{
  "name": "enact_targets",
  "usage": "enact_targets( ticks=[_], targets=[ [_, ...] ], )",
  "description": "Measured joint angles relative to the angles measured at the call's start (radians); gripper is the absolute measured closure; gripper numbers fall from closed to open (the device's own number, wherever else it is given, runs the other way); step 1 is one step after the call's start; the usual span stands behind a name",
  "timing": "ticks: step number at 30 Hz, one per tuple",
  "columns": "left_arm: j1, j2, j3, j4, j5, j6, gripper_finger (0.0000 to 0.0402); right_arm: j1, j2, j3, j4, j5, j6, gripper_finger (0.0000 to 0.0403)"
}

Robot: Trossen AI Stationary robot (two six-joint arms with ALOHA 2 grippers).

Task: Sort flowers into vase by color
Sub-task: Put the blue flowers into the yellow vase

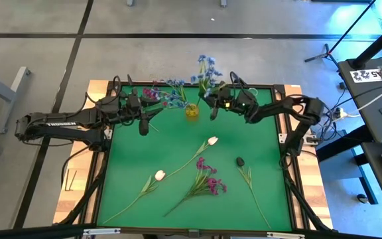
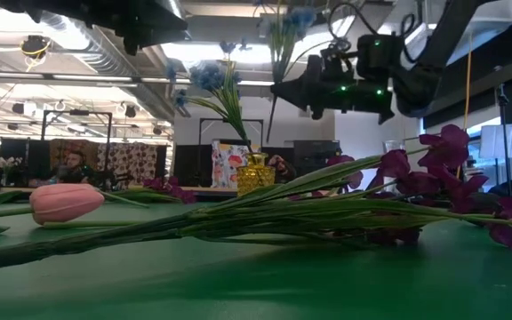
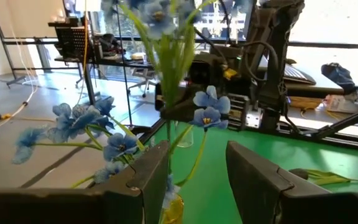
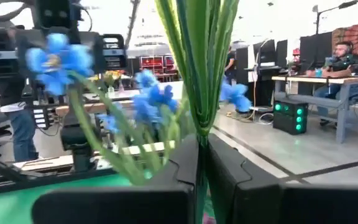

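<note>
A small yellow vase (image 1: 191, 111) (image 2: 256, 174) stands near the table's far edge with blue-blossomed stems (image 1: 172, 93) (image 2: 212, 80) sticking in it. My right gripper (image 1: 212, 99) (image 4: 202, 149) hovers just right of the vase, shut on more blue flowers (image 1: 207, 66). My left gripper (image 1: 156, 111) (image 3: 197, 168) is open just left of the vase; a blue flower stem (image 3: 194, 158) rises between its fingers, untouched. Two white tulips (image 1: 212, 141) (image 1: 160, 175) and a magenta bunch (image 1: 207, 180) (image 2: 443, 169) lie flat on the green mat. My right gripper pinches a bundle of green stems (image 4: 199, 127) between its two fingers, well below the blue blossoms (image 4: 154, 93). The fingers (image 4: 173, 177) lie across the stems, coming level from the table's right. The flowers stand nearly upright above the fingers, lifted off the table; their lower ends show below the fingers.
Another magenta cluster (image 1: 152, 93) lies at the far edge by my left arm. A thin stem with a dark bud (image 1: 241, 161) rests on the mat's right half. A raised wooden rim (image 1: 277, 86) frames the mat. People sit at desks in the room behind.
</note>
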State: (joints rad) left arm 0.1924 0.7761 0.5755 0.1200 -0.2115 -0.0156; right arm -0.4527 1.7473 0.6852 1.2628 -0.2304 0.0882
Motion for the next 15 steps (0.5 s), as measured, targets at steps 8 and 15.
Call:
enact_targets(
  ticks=[8, 15],
  targets=[
    [0.042, 0.0, -0.038, 0.03, 0.05, -0.002, 0.0246, -0.012, 0.006, 0.052, -0.088, -0.044, -0.012, 0.0384],
    [0.087, -0.004, -0.137, 0.138, 0.06, -0.057, 0.0246, -0.012, 0.006, 0.055, -0.111, -0.044, -0.015, 0.0384]
  ],
)
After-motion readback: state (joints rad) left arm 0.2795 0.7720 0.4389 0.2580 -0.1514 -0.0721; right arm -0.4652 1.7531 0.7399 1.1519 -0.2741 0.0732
